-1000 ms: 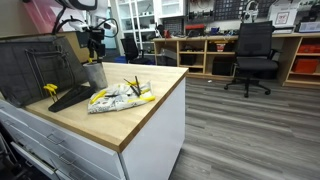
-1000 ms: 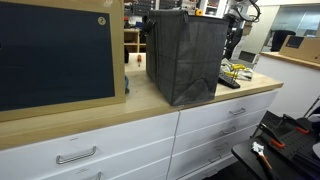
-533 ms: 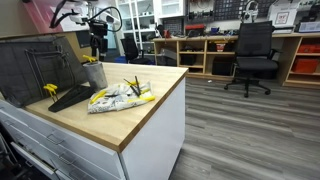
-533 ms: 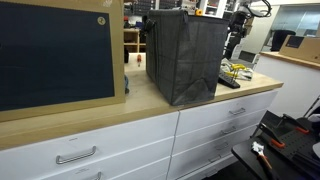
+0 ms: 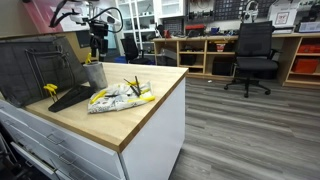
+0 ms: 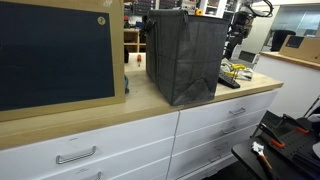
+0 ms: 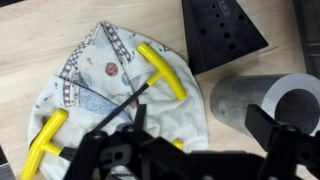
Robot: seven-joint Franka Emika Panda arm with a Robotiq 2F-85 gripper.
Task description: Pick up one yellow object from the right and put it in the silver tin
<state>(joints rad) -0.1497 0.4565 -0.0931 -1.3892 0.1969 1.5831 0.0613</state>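
Several yellow-handled objects lie on a crumpled white cloth (image 7: pixel 105 85) on the wooden counter: one T-shaped yellow object (image 7: pixel 163 70) near the cloth's middle, another yellow object (image 7: pixel 45 140) at its lower left. In an exterior view the yellow objects (image 5: pixel 140 96) lie right of the silver tin (image 5: pixel 94 74). The silver tin (image 7: pixel 250 105) stands upright beside the cloth with its mouth up. My gripper (image 5: pixel 97 52) hangs open above the tin, holding nothing. In the wrist view the gripper (image 7: pixel 190 150) spans the cloth's edge and the tin.
A large dark fabric bin (image 5: pixel 35 62) stands left of the tin and fills the middle of an exterior view (image 6: pixel 185 55). A black wedge-shaped block (image 7: pixel 220 30) lies beside the tin. The counter's edge (image 5: pixel 150 125) drops to the floor; an office chair (image 5: pixel 252 55) stands far off.
The arm rose a little above the tin in the first half second and has held still since. The jaws stayed open.
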